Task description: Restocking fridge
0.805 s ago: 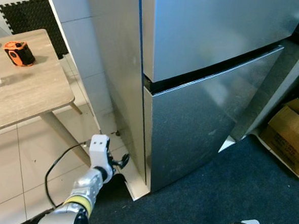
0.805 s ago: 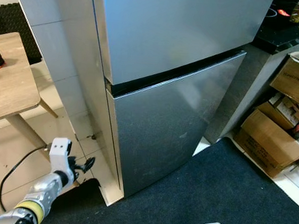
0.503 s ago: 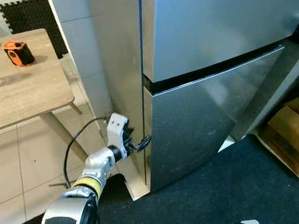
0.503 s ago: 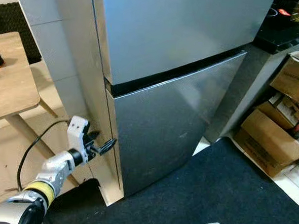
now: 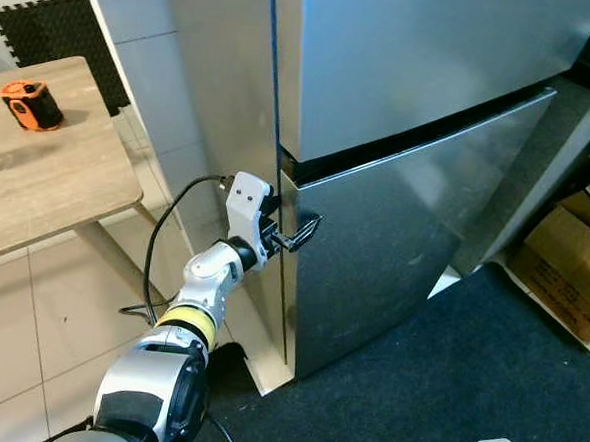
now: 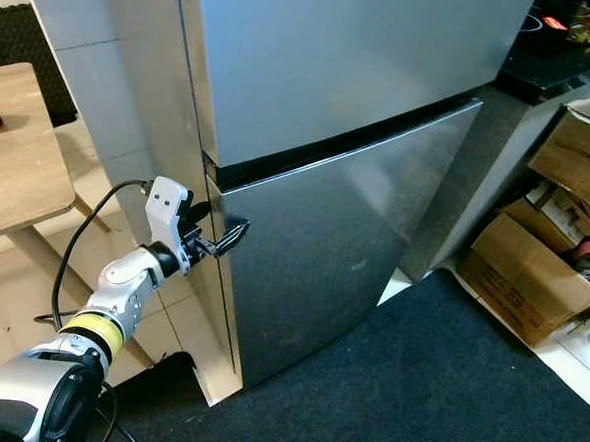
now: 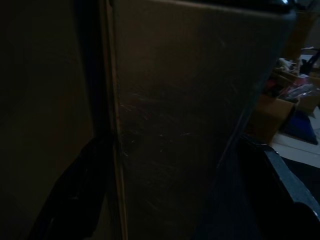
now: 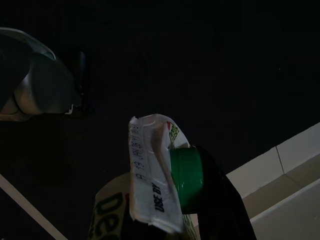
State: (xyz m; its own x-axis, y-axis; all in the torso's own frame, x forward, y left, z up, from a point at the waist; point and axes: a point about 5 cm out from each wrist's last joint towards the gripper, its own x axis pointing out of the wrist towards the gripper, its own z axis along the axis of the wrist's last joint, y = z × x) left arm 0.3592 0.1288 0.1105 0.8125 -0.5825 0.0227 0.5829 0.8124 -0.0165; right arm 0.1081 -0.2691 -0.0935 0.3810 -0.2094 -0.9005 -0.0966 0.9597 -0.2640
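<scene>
Left eye view has, at about 10 o'clock, a wooden table (image 5: 47, 181) carrying an orange and black tool (image 5: 34, 104) near its far edge, with black foam matting (image 5: 56, 28) on the floor behind it. Moving toward the centre, the left arm (image 5: 198, 305) rises from 7 o'clock, a black cable (image 5: 157, 258) looping beside it, and the left gripper (image 5: 296, 235) sits just left of centre at the left edge of the fridge (image 5: 401, 117). Its black fingers are spread apart, empty, one on the fridge's side wall and one reaching onto the front of the lower door (image 5: 404, 238) just under the dark seam between the two doors; whether they touch the metal cannot be told. Left wrist view, very dark, looks along that same door edge with a finger (image 7: 75, 190) beside it. Both silver doors are closed. At 3 to 4 o'clock, cardboard boxes (image 6: 543, 266) stand on the floor beside a dark counter (image 6: 555, 57), and a dark carpet (image 5: 435, 390) spreads from 5 o'clock. Right wrist view, dim, shows the right gripper (image 8: 200, 210) clasped around a carton (image 8: 150, 185) with a green screw cap (image 8: 186, 177) and a printed use-by strip, held over dark carpet beside pale floor tiles (image 8: 280, 175).
</scene>
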